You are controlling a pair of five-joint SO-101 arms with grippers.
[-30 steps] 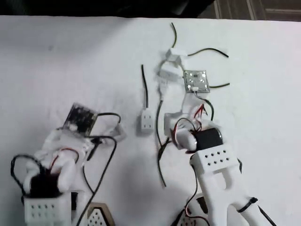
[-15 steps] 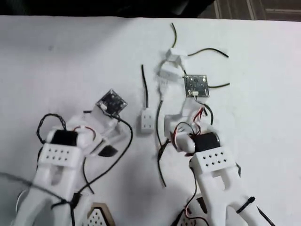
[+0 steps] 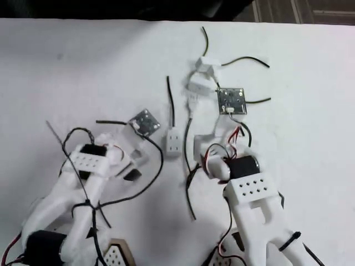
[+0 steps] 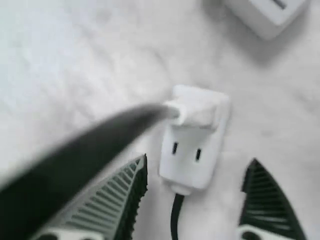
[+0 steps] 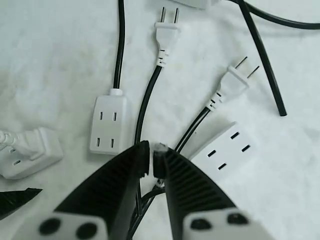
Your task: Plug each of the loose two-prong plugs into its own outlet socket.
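Observation:
My left gripper (image 4: 200,200) is open, its dark fingers (image 4: 132,192) on either side of a white outlet socket (image 4: 192,150) lying on the table. A white plug (image 4: 197,107) sits in the far end of that socket. In the high view this gripper (image 3: 135,166) is left of a free socket (image 3: 173,141). My right gripper (image 5: 156,165) is shut on nothing, above the black plug cords (image 5: 145,117). Beyond it lie two loose two-prong plugs (image 5: 167,30) (image 5: 235,82), a free socket (image 5: 109,125) and a second free socket (image 5: 225,150).
White cloth covers the table (image 3: 83,66). More sockets and black cords (image 3: 206,65) lie at the back middle. A black cable (image 4: 75,160) hangs across the left wrist view. The right arm (image 3: 247,185) stands just right of the cords.
The left arm has swung forward and right, towards the socket in the middle. The right arm has hardly moved.

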